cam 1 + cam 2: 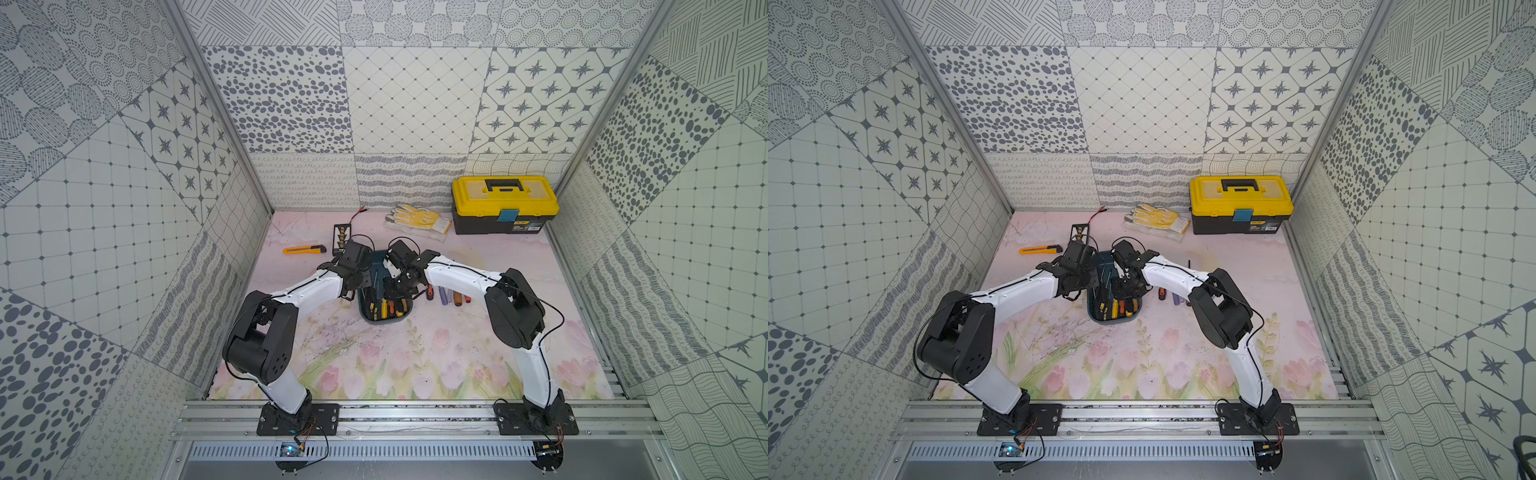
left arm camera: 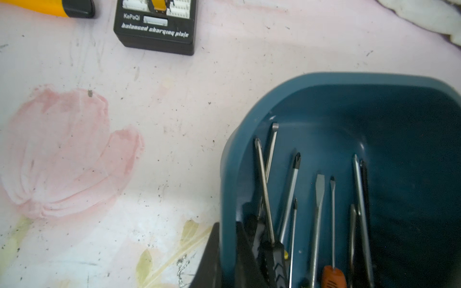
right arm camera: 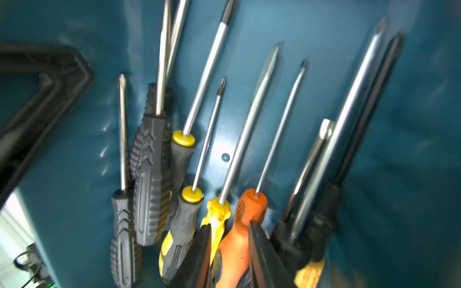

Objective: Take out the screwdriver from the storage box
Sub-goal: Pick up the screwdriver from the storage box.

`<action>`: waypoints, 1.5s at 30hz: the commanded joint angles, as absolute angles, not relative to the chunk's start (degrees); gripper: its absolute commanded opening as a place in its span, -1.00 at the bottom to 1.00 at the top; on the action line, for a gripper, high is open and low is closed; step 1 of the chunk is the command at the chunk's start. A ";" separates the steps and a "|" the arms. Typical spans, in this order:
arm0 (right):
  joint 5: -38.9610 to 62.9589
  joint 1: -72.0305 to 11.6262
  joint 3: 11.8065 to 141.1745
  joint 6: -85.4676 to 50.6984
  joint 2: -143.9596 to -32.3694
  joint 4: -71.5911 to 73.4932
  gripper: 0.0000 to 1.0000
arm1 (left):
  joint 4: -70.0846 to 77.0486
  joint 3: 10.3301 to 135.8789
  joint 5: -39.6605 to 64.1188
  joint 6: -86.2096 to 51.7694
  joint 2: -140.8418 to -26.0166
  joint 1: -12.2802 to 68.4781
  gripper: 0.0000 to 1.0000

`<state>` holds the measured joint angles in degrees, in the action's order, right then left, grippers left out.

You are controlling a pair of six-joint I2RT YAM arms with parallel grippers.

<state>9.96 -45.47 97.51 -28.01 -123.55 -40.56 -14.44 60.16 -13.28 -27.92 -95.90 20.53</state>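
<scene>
Wrist-only: right hand (image 3: 229,225) astride orange screwdriver (image 3: 247,207)

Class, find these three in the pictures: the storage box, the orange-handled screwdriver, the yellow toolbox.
storage box (image 2: 349,79): left wrist view, on its rim.
orange-handled screwdriver (image 3: 250,207): right wrist view, on its handle.
yellow toolbox (image 1: 505,204): a top view, on its lid.

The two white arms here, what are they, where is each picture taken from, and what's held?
The left arm and right arm are robots mounted at a table. Two pictures look down from overhead; two come from wrist cameras. On the table: a yellow toolbox, gloves, a utility knife, a charging plate, loose screwdrivers. The left fingers pinch the wall of the blue storage box. The right fingers straddle the orange screwdriver inside it; a firm grip isn't clear.
</scene>
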 commanded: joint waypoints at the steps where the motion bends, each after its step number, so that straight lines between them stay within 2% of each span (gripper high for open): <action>1: 4.20 -46.52 100.51 -26.95 -126.79 -46.85 -0.37 | -11.69 60.59 -14.55 -27.78 -95.27 20.57 -1.00; 8: -4.78 -49.09 106.58 -26.20 -130.54 -53.64 -0.34 | -11.60 60.55 -15.03 -27.60 -95.21 20.52 -1.00; 15: -5.04 -49.92 106.97 -27.43 -131.06 -53.34 -0.68 | -11.52 60.41 -15.21 -27.60 -95.19 20.55 -1.00; 17: -4.38 -49.92 106.94 -27.42 -131.36 -53.05 -0.66 | -11.52 60.45 -15.21 -27.60 -95.19 20.57 -1.00; 20: -2.81 -49.92 107.00 -27.29 -132.18 -52.64 -0.43 | -11.59 60.44 -15.28 -27.55 -95.12 20.54 -1.00; 25: -1.01 -49.92 107.35 -27.50 -133.93 -52.28 -0.39 | -11.52 60.39 -15.14 -27.52 -95.01 20.57 -1.00; 28: -0.70 -49.98 107.25 -27.47 -134.25 -52.26 -0.49 | -11.52 60.40 -15.24 -27.42 -94.93 20.56 -1.00; 33: -1.41 -49.92 106.42 -27.66 -132.65 -50.81 -0.79 | -11.59 60.62 -15.46 -27.41 -94.92 20.42 -1.00; 40: -0.22 -49.79 102.58 -28.82 -127.02 -43.11 -0.99 | -11.40 60.51 -15.21 -27.60 -95.34 20.47 -1.00; 45: 0.86 -49.75 99.58 -28.59 -122.56 -36.30 -1.00 | -11.33 60.60 -15.26 -27.60 -95.53 20.39 -1.00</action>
